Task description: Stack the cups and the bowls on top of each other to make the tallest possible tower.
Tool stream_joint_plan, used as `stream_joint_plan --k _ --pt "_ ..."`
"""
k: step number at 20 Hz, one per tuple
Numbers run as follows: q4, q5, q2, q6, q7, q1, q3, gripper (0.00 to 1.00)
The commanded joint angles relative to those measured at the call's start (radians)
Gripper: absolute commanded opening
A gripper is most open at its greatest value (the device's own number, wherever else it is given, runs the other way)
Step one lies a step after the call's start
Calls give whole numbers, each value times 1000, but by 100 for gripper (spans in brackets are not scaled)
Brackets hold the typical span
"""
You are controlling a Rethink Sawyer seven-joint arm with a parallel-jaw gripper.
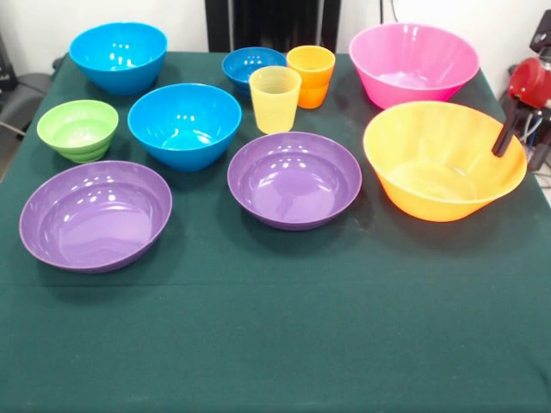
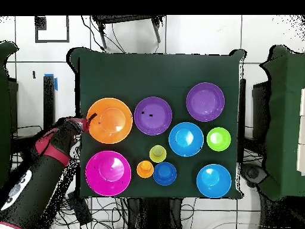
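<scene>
Every bowl and cup stands upright, each on its own, on the green cloth. My gripper [image 1: 519, 155] [image 2: 89, 124] is open at the outer rim of the large yellow-orange bowl [image 1: 439, 163] [image 2: 110, 120], one black finger [image 1: 506, 129] inside the bowl and the other outside. The pink bowl [image 1: 413, 64] is behind it. In the middle are the yellow cup [image 1: 275, 99], the orange cup [image 1: 311, 76] and the small dark blue bowl [image 1: 251, 67]. Two purple bowls [image 1: 294, 179] [image 1: 95, 215], two bright blue bowls [image 1: 184, 125] [image 1: 118, 56] and the green bowl [image 1: 77, 129] fill the rest.
The red and black arm [image 2: 50, 149] reaches in from beyond the table's side edge. Cables and black stands surround the table [image 2: 161, 68] on the floor. The strip of cloth [image 1: 275, 344] nearest the front camera holds nothing.
</scene>
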Motion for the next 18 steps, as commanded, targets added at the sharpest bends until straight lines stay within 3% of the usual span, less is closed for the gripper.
stream_joint_plan --k 1,6,11,18 --pt "-22 -4 7 92 60 -79 227 100" --pt "-79 -11 11 183 20 -133 266 100" --pt "-143 18 32 374 88 -124 225 100" --pt "-174 53 15 510 118 -161 299 100"
